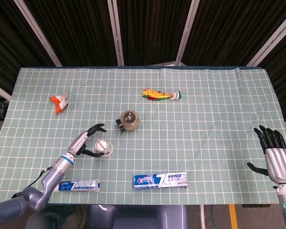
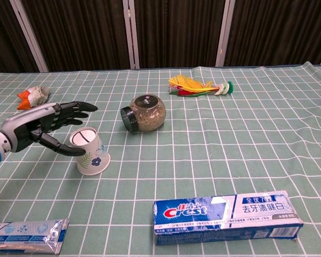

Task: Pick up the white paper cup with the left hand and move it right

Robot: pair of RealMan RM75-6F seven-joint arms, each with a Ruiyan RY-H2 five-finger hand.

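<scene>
1. The left hand (image 2: pixel 43 124) lay just left of the white paper cup (image 2: pixel 89 151), fingers spread apart and gripping nothing; only the thumb tip came close to the cup's upper edge
2. The cup rested upside down on the green checked tablecloth (image 2: pixel 214 144), its wide mouth against the cloth and its base facing up
3. The glass jar (image 2: pixel 144 113) lay on its side behind and to the right of the cup, the boxed toothpaste (image 2: pixel 227 216) in front and to the right
4. The right hand (image 1: pixel 278 161) hung far right of the cup, fingers spread, holding nothing
</scene>
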